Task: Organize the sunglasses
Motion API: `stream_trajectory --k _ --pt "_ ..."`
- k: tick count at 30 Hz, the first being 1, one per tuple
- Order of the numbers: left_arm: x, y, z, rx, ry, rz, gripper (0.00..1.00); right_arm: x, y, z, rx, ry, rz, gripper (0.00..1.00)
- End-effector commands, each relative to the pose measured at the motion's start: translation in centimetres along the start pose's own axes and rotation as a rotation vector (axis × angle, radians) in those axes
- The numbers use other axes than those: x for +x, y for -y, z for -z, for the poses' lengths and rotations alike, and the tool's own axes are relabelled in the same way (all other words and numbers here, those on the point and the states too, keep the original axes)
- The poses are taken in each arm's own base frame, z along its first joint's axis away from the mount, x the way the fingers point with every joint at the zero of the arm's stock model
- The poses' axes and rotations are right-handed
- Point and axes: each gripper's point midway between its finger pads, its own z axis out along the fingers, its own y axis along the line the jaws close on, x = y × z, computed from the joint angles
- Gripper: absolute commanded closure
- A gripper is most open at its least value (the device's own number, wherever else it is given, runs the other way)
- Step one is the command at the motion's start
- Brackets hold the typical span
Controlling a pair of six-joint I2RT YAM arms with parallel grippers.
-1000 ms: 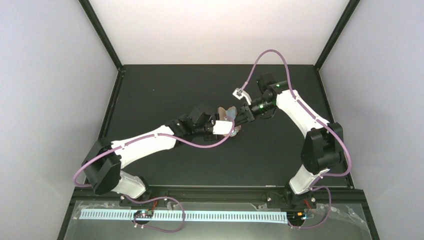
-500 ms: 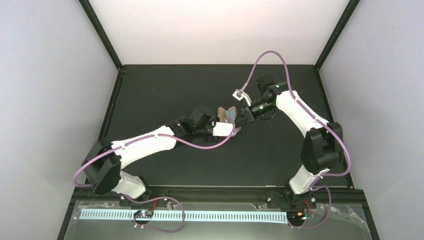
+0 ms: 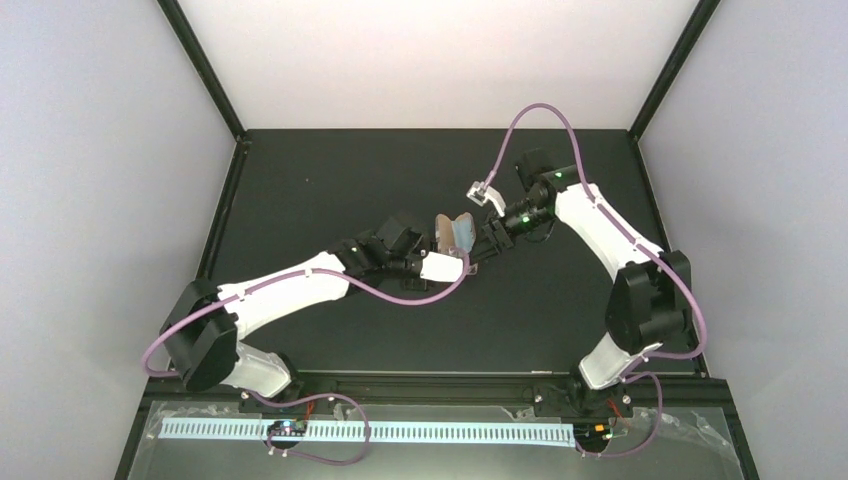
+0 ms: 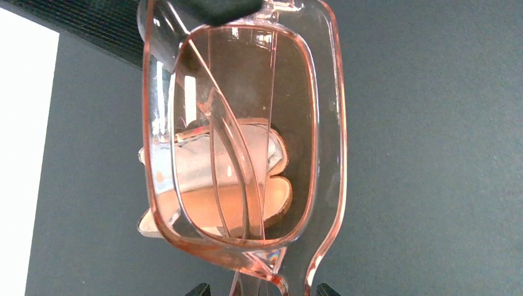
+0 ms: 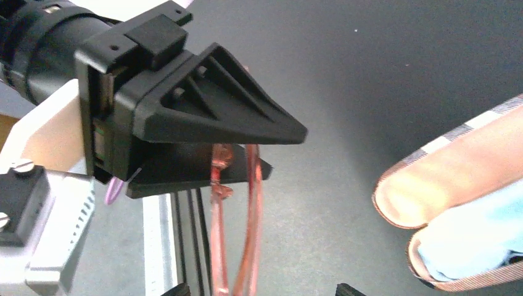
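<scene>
The sunglasses (image 4: 322,123), folded, with a translucent reddish-brown frame, hang above the table with my left gripper (image 4: 262,290) shut on their top end. In the right wrist view the left gripper's black fingers (image 5: 210,117) clamp the top of the sunglasses (image 5: 253,203). The frame's thin bars run down between the spread fingertips of my right gripper (image 5: 265,290), which is open and apart from them. From above, both grippers meet at the table's middle, the left gripper (image 3: 466,263) just below the right gripper (image 3: 481,242).
The brown striped case (image 3: 452,232) lies open on the black table right behind the grippers, a light-blue cloth (image 5: 475,237) inside it. Through the lens the case (image 4: 274,185) shows directly below the glasses. Black frame posts edge the table (image 3: 330,180).
My right gripper has opened and let go of the sunglasses, drawing back slightly. The left gripper closed on them and now holds them alone, shifted a little left.
</scene>
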Motion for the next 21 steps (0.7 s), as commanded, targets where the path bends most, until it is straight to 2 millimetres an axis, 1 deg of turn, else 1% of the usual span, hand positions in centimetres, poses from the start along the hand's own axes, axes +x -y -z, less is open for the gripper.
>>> stream_trajectory --k 1,6,8,10,14,21 --pt "-0.2 0.9 1.4 0.045 0.006 -0.105 0.71 -0.3 1.8 0.9 0.136 0.015 0.001 0.37" --pt "1.3 1.6 1.3 0.060 -0.052 -0.127 0.71 -2.0 7.8 2.2 0.439 0.081 -0.053 0.35" --pt "1.9 1.6 1.4 0.047 -0.077 -0.127 0.71 -2.0 10.2 2.2 0.514 0.092 -0.101 0.34" --pt "2.2 1.5 1.7 0.033 -0.086 -0.125 0.71 -1.8 12.0 1.8 0.545 0.090 -0.141 0.34" --pt "2.3 1.6 2.2 0.017 -0.082 -0.120 0.71 -1.4 14.2 0.5 0.549 0.087 -0.204 0.34" --pt "2.7 2.2 2.2 0.026 -0.077 -0.106 0.71 -0.6 16.8 -1.3 0.539 0.063 -0.272 0.35"
